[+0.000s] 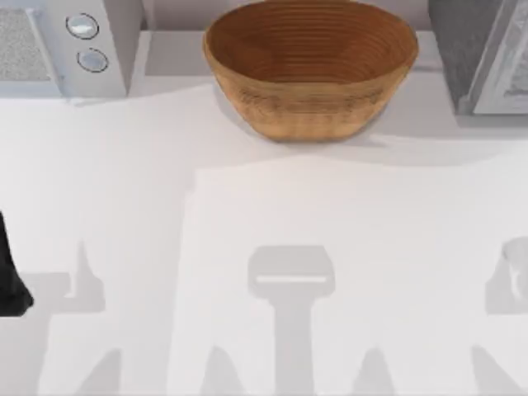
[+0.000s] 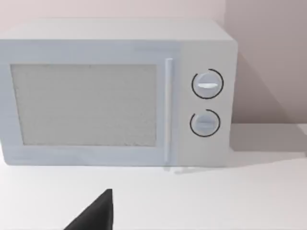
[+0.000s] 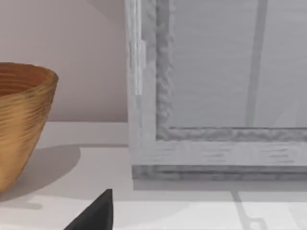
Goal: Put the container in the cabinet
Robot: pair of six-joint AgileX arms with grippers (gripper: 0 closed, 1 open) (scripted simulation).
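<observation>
A: Top view had the container, a woven basket bowl, sitting at the back middle of the white table, upright, nothing touching it. Cabinet was at the back right corner, just beside the bowl's right. Microwave at the back left.

B: Agreed. In the right wrist view we saw the bowl's side and the cabinet's glass-paned door, which looked closed to us, though we weren't fully sure.

A: Step in hand? We judged it as the very start, nothing picked up, bowl untouched.

B: Yes. Our left arm was just a dark bit at the table's left edge, parked. Left gripper showed as one dark finger tip in the left wrist view, facing the microwave. We could not tell how its jaws stood.

A: Same for our right gripper, one dark tip low in its wrist view, facing the cabinet. Could not tell its jaws either.

B: Next move, as we judged it: the door likely needed opening first, then a grip on the bowl's rim, since it's wide and curved.

A: Surface was plain white, with arm shadows across the front. Pale pinkish wall behind everything.
</observation>
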